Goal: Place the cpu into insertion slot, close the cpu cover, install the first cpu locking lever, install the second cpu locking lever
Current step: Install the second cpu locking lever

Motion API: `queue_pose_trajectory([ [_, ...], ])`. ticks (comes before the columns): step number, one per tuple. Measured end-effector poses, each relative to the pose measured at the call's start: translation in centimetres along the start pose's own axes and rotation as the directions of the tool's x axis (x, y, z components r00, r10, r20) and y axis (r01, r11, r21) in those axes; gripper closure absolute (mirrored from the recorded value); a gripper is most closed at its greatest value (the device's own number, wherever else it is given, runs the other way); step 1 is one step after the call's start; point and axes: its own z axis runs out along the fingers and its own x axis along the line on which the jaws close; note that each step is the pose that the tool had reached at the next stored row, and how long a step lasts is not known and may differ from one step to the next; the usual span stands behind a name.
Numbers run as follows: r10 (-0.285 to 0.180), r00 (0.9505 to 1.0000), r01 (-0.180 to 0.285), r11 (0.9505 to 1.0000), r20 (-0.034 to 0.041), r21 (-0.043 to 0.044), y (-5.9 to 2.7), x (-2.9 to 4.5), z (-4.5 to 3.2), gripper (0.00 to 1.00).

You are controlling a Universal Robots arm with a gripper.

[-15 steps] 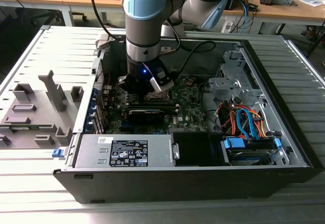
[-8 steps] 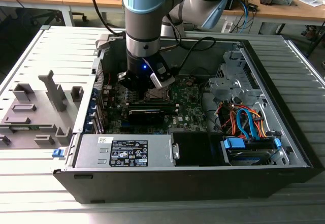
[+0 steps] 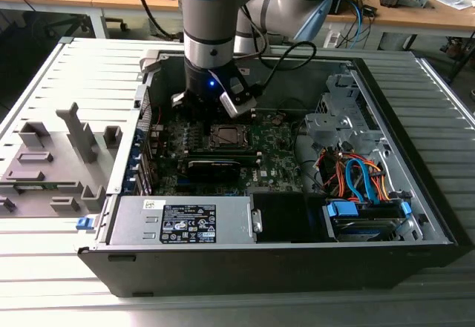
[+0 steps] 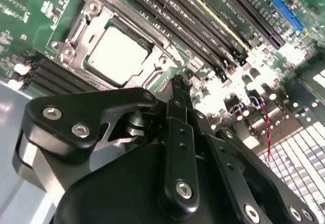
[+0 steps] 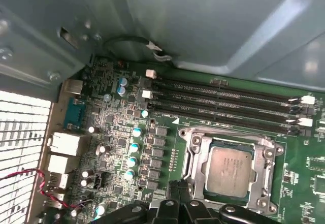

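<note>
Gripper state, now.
Gripper: shut, holding nothing; the cpu sits in the insertion slot.

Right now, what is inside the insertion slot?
The cpu lies flat in the insertion slot, silvery face up, with the cpu cover framing it. The socket contacts beneath the chip are covered and cannot be seen.

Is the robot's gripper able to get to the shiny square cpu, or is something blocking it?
Probably yes. The gripper hangs right beside the insertion slot, where the cpu lies with its face uncovered, and nothing stands between them in both wrist views.
</note>
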Motion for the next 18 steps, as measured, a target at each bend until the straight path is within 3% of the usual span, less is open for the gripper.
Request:
queue_pose_trajectory([
  [3, 0.0, 1.0, 0.0, 1.0, 0.0, 0.0001, 0.09, 0.02, -1.16, 0.89],
  [7, 0.0, 1.0, 0.0, 1.0, -0.0002, 0.0029, 0.11, -0.01, -1.47, 0.89],
  [8, 0.0, 1.0, 0.0, 1.0, -0.0019, 0.0099, 0.09, 0.0, -1.49, 0.89],
  [10, 0.002, 0.9999, -0.002, 0.9984, -0.0097, 0.0559, 0.08, 0.0, -1.49, 0.89],
  [11, 0.002, 0.9999, -0.002, 0.998, -0.011, 0.0627, 0.07, -0.05, -1.51, 0.89],
  [15, 0.003, 0.9999, -0.002, 0.998, -0.014, 0.0633, 0.04, -0.45, -2.15, 0.89],
  [18, 0.004, 0.9996, -0.002, 0.9981, -0.0292, 0.0608, -0.19, -1.17, -2.19, 0.89],
])
